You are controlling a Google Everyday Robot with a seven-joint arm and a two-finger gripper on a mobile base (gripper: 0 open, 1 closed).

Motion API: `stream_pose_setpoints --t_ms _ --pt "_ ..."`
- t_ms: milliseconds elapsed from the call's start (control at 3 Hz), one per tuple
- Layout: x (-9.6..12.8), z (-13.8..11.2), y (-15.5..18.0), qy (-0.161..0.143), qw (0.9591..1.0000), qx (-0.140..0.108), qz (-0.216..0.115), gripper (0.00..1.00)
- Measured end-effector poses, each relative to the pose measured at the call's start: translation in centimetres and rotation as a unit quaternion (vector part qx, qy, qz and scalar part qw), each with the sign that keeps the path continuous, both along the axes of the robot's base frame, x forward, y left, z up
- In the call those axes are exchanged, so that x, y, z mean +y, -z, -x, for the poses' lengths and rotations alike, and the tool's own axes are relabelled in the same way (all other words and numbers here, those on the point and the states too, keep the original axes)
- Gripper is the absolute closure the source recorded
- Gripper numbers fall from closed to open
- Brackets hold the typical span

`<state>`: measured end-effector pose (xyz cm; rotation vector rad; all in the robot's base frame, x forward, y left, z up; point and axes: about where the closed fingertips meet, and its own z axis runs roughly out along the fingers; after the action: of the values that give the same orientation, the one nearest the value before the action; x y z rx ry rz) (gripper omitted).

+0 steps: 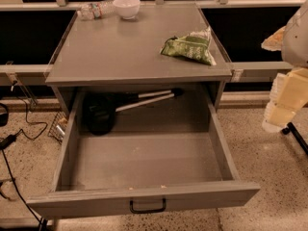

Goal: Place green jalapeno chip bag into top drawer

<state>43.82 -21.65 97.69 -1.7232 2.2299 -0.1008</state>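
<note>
The green jalapeno chip bag (190, 47) lies flat on the right side of the grey cabinet top (120, 47), near its right edge. The top drawer (144, 198) is pulled wide open below it, with its front panel and small black handle (147, 207) toward me. My gripper (281, 105) is at the right edge of the view, pale and cream coloured. It is beside the cabinet but higher than its top, to the right of the bag, and touches nothing.
A clear plastic bottle (96, 9) lies on its side and a white bowl (127, 6) stands at the back of the cabinet top. A black rounded object with pale rods (103, 112) lies at the back left of the drawer. Cables (14, 138) run over the floor at left.
</note>
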Motion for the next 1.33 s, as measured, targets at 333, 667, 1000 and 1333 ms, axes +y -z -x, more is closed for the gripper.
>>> stream_pose_setpoints --t_ms 333,667,1000,1333 --pt "0.1 -0.4 0.0 0.000 1.0000 -0.004 -0.001 0.00" --pt "0.3 -1.6 -0.2 0.000 0.9999 -0.015 -0.004 0.00" --pt "0.4 -4.2 -0.1 -0.001 0.9996 -0.026 -0.009 0.00" --pt "0.3 -7.8 0.2 0.003 0.9990 -0.043 -0.011 0.00"
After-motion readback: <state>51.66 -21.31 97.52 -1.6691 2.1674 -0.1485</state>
